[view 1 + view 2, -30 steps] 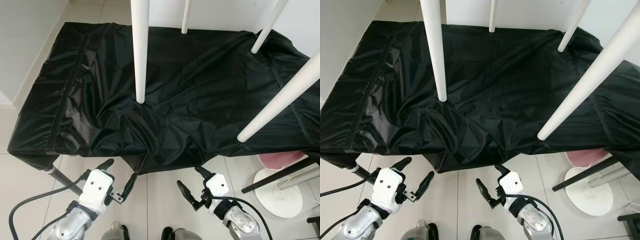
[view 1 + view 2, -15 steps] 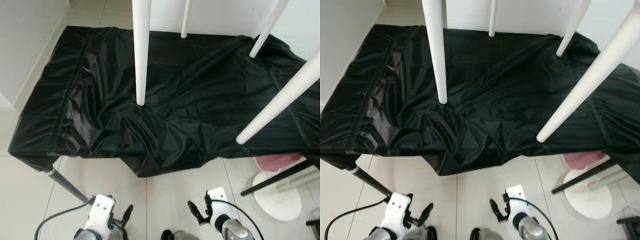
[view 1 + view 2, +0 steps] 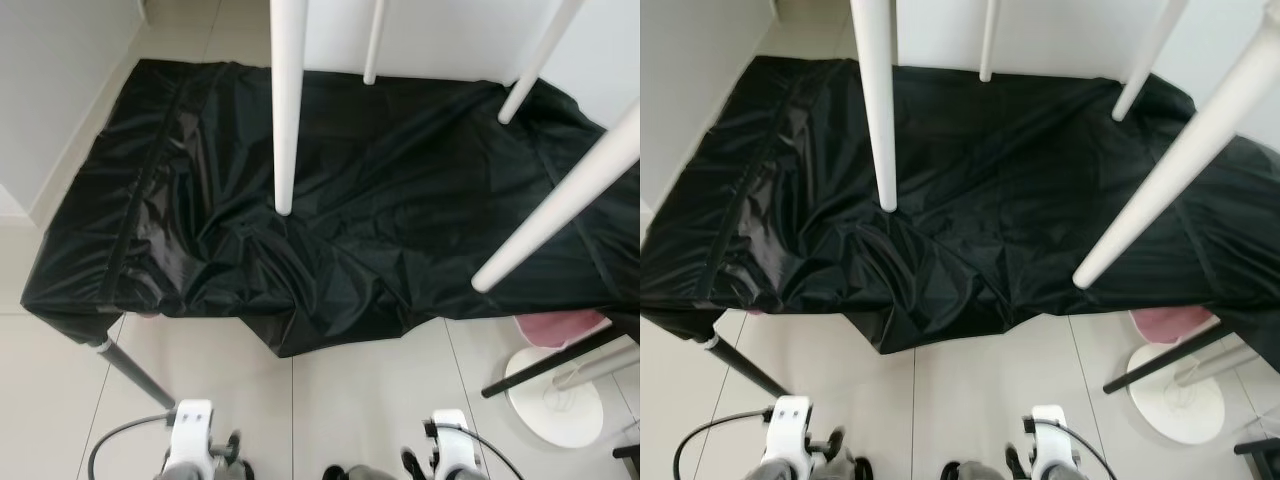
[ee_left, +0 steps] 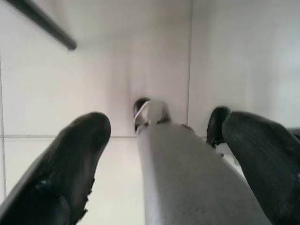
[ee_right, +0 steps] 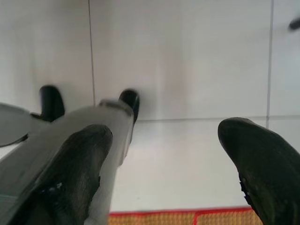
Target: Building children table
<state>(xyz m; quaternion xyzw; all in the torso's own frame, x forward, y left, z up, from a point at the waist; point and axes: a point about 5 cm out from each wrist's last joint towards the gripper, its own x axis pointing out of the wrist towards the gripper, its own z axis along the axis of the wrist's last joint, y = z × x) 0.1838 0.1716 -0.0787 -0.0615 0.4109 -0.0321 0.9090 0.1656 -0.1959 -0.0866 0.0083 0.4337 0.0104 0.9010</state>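
A wide black sheet lies crumpled over a low surface before the robot, and on it stands the upright white children table, its four white legs rising toward the camera (the tabletop itself is hidden at the top edge). To the robot's right, on the pale tiled floor, a white round stand sits beside something pink half under the sheet. Lowest in the head views, the left gripper and right gripper hang over the tiles, each with its black fingers spread wide and holding nothing.
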